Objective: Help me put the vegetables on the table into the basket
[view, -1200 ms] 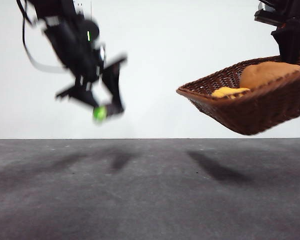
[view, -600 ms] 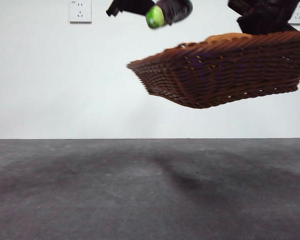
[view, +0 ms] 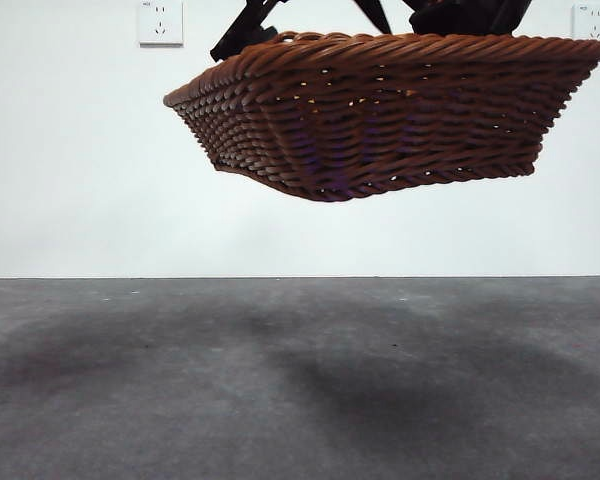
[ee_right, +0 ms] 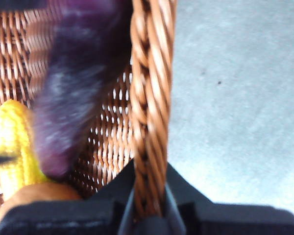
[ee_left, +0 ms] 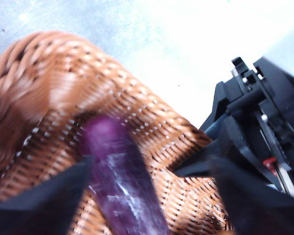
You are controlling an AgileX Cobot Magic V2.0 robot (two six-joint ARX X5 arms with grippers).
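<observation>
The brown wicker basket (view: 380, 110) hangs high above the table (view: 300, 380), and the front view shows it from below. My right gripper (ee_right: 149, 196) is shut on its braided rim (ee_right: 147, 98). My left gripper (ee_left: 149, 164) is over the basket's inside (ee_left: 39, 73) with its jaws spread wide. The purple eggplant (ee_left: 120, 181) is between them, touching at most one jaw. In the right wrist view the eggplant (ee_right: 78, 98) is a blur inside the basket, beside the yellow corn cob (ee_right: 14, 142) and the orange-brown potato (ee_right: 39, 196). The front view hides all three vegetables.
The dark grey table lies bare under the basket, with only the basket's shadow on it. Black arm parts (view: 245, 30) show above the rim at the top of the front view. A wall socket (view: 160, 22) is on the white wall behind.
The basket has moved left and closer and has levelled out. My left gripper carried the eggplant from the left to above the basket, and the eggplant has now dropped behind the rim.
</observation>
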